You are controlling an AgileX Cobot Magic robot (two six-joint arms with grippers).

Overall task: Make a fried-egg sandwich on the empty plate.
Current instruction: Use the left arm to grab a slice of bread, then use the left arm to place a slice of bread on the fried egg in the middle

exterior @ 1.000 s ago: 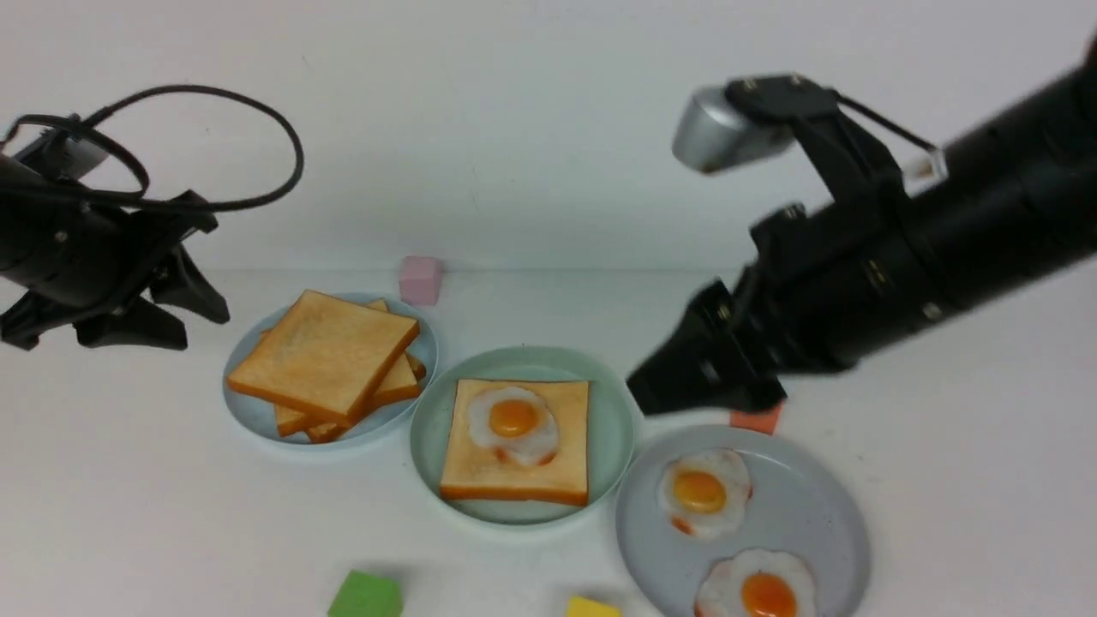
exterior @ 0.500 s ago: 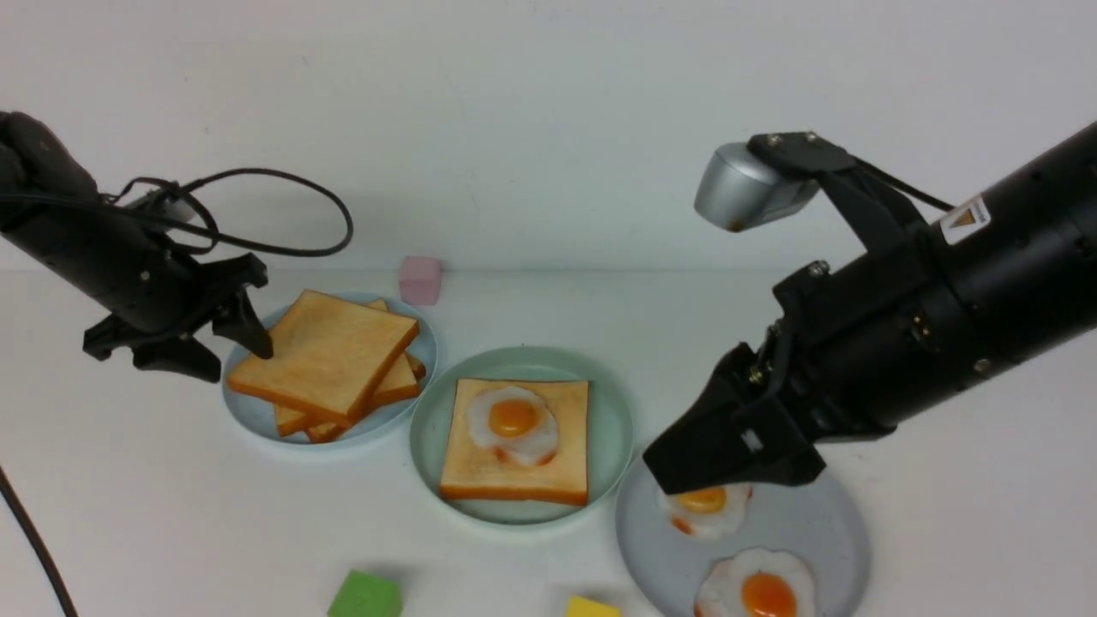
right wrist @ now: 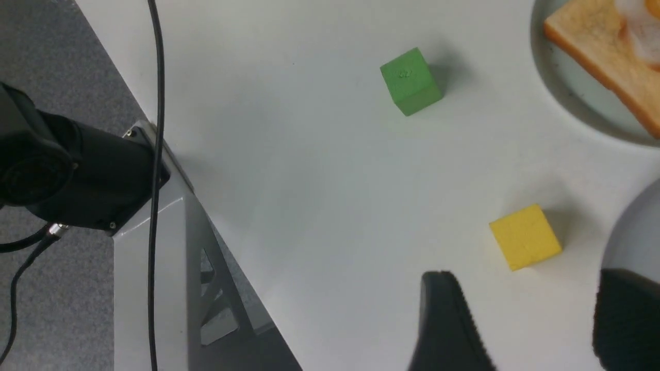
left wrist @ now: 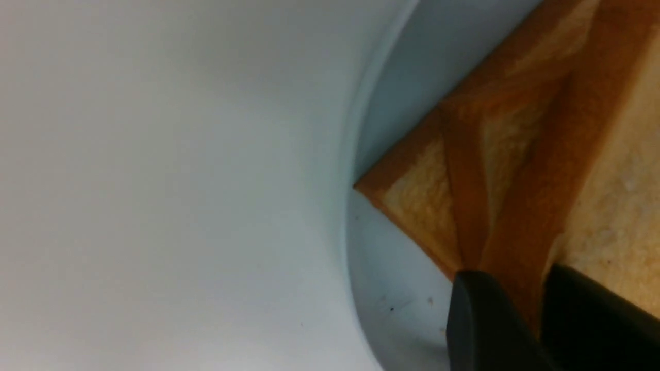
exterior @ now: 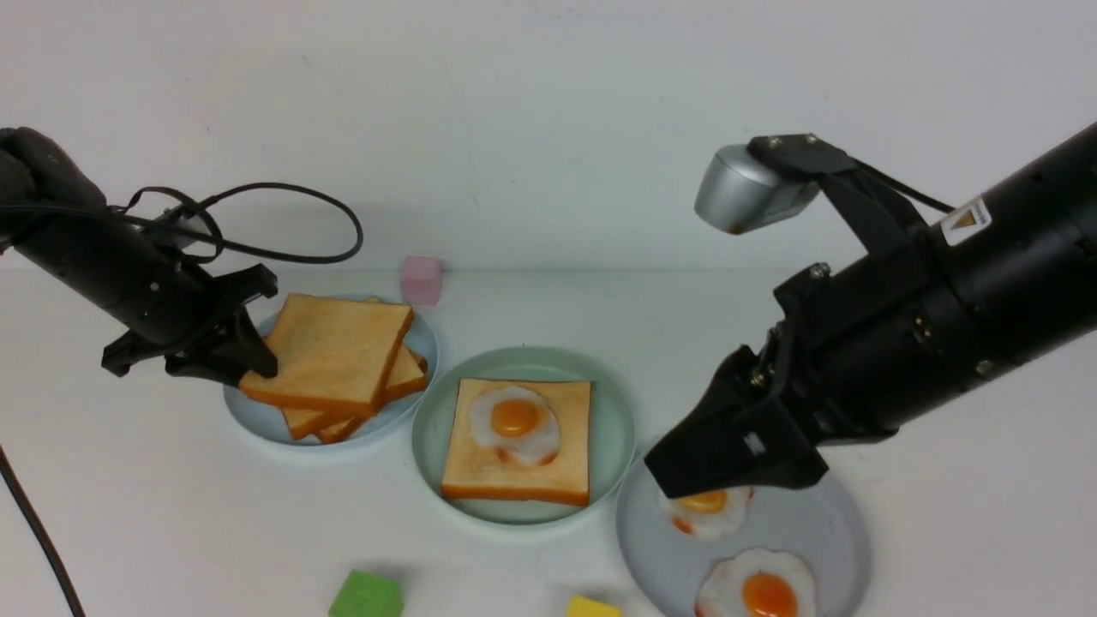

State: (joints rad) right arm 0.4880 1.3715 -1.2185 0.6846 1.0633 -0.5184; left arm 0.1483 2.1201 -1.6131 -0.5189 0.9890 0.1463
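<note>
Sandwich half-built: base toast (exterior: 514, 480) and fried egg (exterior: 514, 424) sit on the mint-green plate (exterior: 613, 428). Left hand (exterior: 253, 360) pinches the top toast slice (exterior: 334, 347) over the pale-blue plate (exterior: 257, 416); right hand (exterior: 677, 476) hangs open, empty.

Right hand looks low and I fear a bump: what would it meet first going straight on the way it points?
The right hand would most likely meet the bare table between the green and yellow cubes, just in front of the mint-green plate; depth is unclear, so the plate's rim might come first.
</note>
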